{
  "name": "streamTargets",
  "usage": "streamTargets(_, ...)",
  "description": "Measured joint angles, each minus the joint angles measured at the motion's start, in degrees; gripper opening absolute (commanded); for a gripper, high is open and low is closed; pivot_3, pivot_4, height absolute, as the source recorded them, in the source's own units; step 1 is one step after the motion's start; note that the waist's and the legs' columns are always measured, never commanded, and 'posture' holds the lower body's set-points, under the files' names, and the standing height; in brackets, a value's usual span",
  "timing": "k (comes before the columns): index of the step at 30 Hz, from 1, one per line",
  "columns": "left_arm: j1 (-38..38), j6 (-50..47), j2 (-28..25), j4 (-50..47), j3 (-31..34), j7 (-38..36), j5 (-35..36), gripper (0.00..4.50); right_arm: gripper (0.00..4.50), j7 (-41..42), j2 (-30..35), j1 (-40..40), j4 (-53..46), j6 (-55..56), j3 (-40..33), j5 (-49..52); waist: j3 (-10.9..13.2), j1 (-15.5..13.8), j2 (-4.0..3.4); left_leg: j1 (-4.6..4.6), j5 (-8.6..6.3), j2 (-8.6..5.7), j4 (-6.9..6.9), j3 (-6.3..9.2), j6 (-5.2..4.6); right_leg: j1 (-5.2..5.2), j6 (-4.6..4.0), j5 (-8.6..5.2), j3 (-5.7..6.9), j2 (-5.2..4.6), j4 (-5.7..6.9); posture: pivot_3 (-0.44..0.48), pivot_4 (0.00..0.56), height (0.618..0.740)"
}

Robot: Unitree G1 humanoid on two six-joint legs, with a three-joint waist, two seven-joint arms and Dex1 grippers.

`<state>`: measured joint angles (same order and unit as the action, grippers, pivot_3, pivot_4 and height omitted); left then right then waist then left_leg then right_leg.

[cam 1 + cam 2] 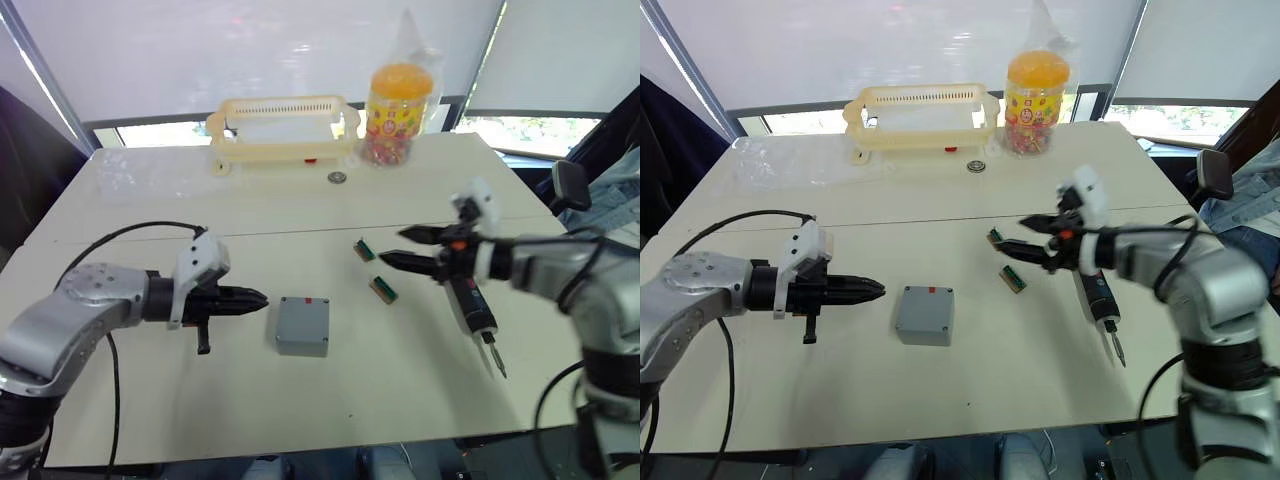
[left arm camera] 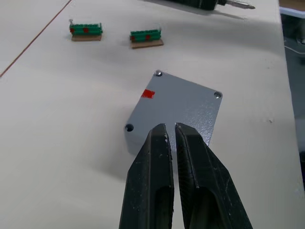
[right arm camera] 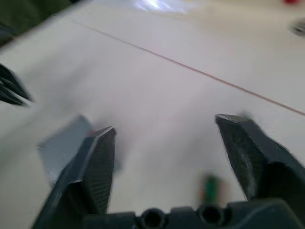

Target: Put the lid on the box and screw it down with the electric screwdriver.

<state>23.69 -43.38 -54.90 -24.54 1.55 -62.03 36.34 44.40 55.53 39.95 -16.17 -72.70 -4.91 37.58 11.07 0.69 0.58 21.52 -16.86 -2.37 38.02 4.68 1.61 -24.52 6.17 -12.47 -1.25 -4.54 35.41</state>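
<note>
The grey box (image 1: 300,346) stands mid-table with the lid (image 2: 176,102) lying flat on top of it; the lid shows a small red mark and screw heads at its corners. My left gripper (image 1: 258,297) is shut and empty, pointing at the box from a short gap to its left. My right gripper (image 1: 395,246) hovers open and empty over two small green boards (image 1: 382,290), to the right of the box. The black electric screwdriver (image 1: 472,305) lies on the table under my right wrist, bit toward the front edge.
A cream plastic rack (image 1: 283,130), a jar of sweets (image 1: 398,112) and a small round metal piece (image 1: 337,178) sit at the back. A clear plastic bag (image 1: 130,175) lies back left. A black cable (image 1: 120,235) loops over my left arm.
</note>
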Motion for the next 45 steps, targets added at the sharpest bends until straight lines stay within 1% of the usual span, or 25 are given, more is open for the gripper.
streamTargets(1, 1.2, 0.0, 0.0, -0.2, -0.3, -0.7, 0.3, 0.26, 4.43, 0.1, 3.8, 2.2, 3.5, -3.5, 1.1, -0.7, 0.0, 0.1, 0.00, 0.01, 0.00, 0.00, 0.00, -0.05, 0.00, 0.00, -0.08, -0.04, -0.03, 0.00, -0.07, 0.000, 0.150, 0.740)
streamTargets(2, 1.9, 0.0, 0.0, -0.5, -0.4, -1.2, 0.6, 0.26, 4.43, -0.1, 6.1, 4.0, 6.3, -6.2, 1.3, -1.5, 0.0, 0.1, 0.02, 0.02, 0.00, 0.01, -0.01, -0.06, -0.01, 0.01, -0.08, -0.05, -0.03, 0.00, -0.13, 0.000, 0.150, 0.740)
streamTargets(4, 3.2, 0.0, 0.6, -1.0, -1.1, -1.7, 0.8, 0.26, 4.43, 0.7, 8.5, 5.5, 8.9, -9.9, 2.4, -1.3, 0.0, 0.5, 0.02, -0.02, -0.05, 0.04, -0.03, -0.18, -0.09, 0.01, -0.03, -0.02, -0.14, 0.06, -0.14, 0.000, 0.150, 0.740)
streamTargets(5, 4.1, 0.1, 1.2, -1.9, -2.1, -2.2, 1.2, 0.26, 4.43, 1.9, 10.5, 6.0, 10.8, -12.7, 4.3, -0.8, 0.0, 0.4, 0.03, -0.01, -0.07, 0.06, -0.02, -0.18, -0.11, 0.00, 0.10, 0.06, -0.13, 0.08, -0.16, 0.000, 0.150, 0.740)
streamTargets(9, 4.1, 1.3, 1.6, -5.8, -5.6, -4.0, 1.3, 0.26, 4.43, 3.2, 13.4, 6.3, 17.3, -18.9, 9.4, 2.0, 0.0, 0.4, 0.02, 0.01, -0.08, 0.08, -0.02, -0.23, -0.15, -0.01, 0.12, 0.06, -0.18, 0.05, -0.18, 0.000, 0.150, 0.740)
streamTargets(14, 3.8, 3.6, 1.6, -8.0, -8.7, -4.4, -0.9, 0.26, 4.43, 1.9, 15.0, 5.0, 21.0, -19.4, 14.2, 6.8, 0.0, 0.2, 0.03, 0.00, -0.08, 0.06, 0.00, -0.24, -0.15, -0.01, 0.13, 0.06, -0.18, 0.05, -0.17, 0.000, 0.150, 0.740)
streamTargets(21, 3.4, 3.9, 1.6, -8.4, -9.5, -4.1, -1.3, 0.26, 4.43, -1.5, 13.8, 3.8, 23.5, -19.5, 18.3, 7.1, 0.0, 0.2, 0.03, 0.01, -0.08, 0.05, 0.01, -0.24, -0.15, -0.01, 0.14, 0.07, -0.17, 0.07, -0.17, 0.000, 0.150, 0.740)
streamTargets(27, 3.1, 3.7, 1.6, -8.9, -9.8, -3.7, -1.4, 0.26, 4.43, -2.9, 6.1, 8.0, 30.6, -18.7, 23.1, 0.6, 0.0, 0.3, 0.03, 0.00, -0.08, 0.03, 0.01, -0.22, -0.15, -0.01, 0.15, 0.07, -0.17, 0.10, -0.16, 0.000, 0.150, 0.740)
streamTargets(29, 3.1, 3.7, 1.7, -8.9, -9.8, -3.3, -1.5, 0.26, 4.43, -2.7, 5.6, 9.3, 31.9, -17.8, 24.4, -1.1, 0.0, 0.2, 0.06, 0.01, -0.08, 0.03, 0.03, -0.21, -0.15, 0.00, 0.15, 0.07, -0.17, 0.09, -0.17, 0.000, 0.150, 0.740)
streamTargets(30, 2.9, 3.7, 1.7, -8.9, -9.8, -2.9, -1.6, 0.26, 3.92, -2.1, 5.4, 9.9, 32.6, -17.0, 25.6, -2.5, 0.0, 0.2, 0.06, 0.01, -0.08, 0.02, 0.03, -0.22, -0.14, 0.00, 0.15, 0.08, -0.17, 0.07, -0.17, 0.000, 0.150, 0.740)
streamTargets(31, 2.6, 3.6, 1.7, -9.0, -9.7, -2.6, -1.6, 0.26, 3.62, -1.6, 5.3, 10.1, 32.8, -16.4, 26.7, -3.6, 0.0, 0.2, 0.11, 0.00, -0.08, 0.03, 0.04, -0.21, -0.15, 0.03, 0.15, 0.08, -0.17, 0.08, -0.17, 0.000, 0.150, 0.740)
streamTargets(34, 1.2, 3.4, 1.7, -9.0, -9.8, -1.6, -1.8, 0.26, 2.15, 0.3, 5.1, 10.1, 33.1, -15.2, 27.7, -4.8, -0.1, 0.2, 0.13, -0.02, -0.08, 0.03, 0.05, -0.21, -0.15, 0.04, 0.15, 0.08, -0.17, 0.08, -0.17, 0.000, 0.150, 0.740)
streamTargets(35, 1.1, 3.1, 1.7, -9.1, -9.7, -1.2, -1.8, 0.26, 1.74, 0.8, 5.0, 10.1, 33.0, -15.1, 27.7, -5.3, -0.1, 0.2, 0.15, -0.03, -0.08, 0.03, 0.06, -0.20, -0.15, 0.06, 0.15, 0.08, -0.16, 0.08, -0.17, 0.000, 0.150, 0.740)
streamTargets(38, 0.2, 2.6, 1.7, -9.4, -9.3, -0.2, -1.8, 0.26, 1.74, 0.9, 4.8, 9.3, 32.2, -15.1, 27.2, -6.2, -0.1, 0.2, 0.23, -0.06, -0.08, 0.03, 0.07, -0.19, -0.15, 0.10, 0.15, 0.08, -0.16, 0.08, -0.17, 0.000, 0.150, 0.740)
streamTargets(42, -1.1, 1.4, 1.8, -7.5, -6.5, 1.1, -0.5, 0.26, 1.74, 0.9, 3.2, 7.7, 33.1, -12.2, 23.3, -7.1, -0.2, 0.4, 0.34, -0.07, -0.08, 0.03, 0.13, -0.22, -0.15, 0.11, 0.15, 0.08, -0.18, 0.09, -0.16, 0.000, 0.150, 0.740)
streamTargets(43, -0.9, 1.4, 2.3, -6.1, -5.2, 1.6, -0.3, 0.26, 1.74, 0.9, 1.9, 7.7, 34.3, -10.0, 21.3, -7.3, -0.1, 0.7, 0.28, -0.08, -0.08, 0.03, 0.14, -0.28, -0.15, 0.11, 0.14, 0.09, -0.23, 0.09, -0.16, 0.000, 0.150, 0.740)
streamTargets(45, -0.3, 1.8, 3.8, -2.5, -3.4, 3.4, -0.7, 0.26, 1.74, 1.2, 0.7, 8.4, 34.9, -5.7, 16.8, -7.1, 0.1, 0.7, -0.11, -0.06, -0.08, 0.00, 0.14, -0.34, -0.15, 0.03, 0.20, 0.13, -0.28, 0.08, -0.09, 0.000, 0.150, 0.740)
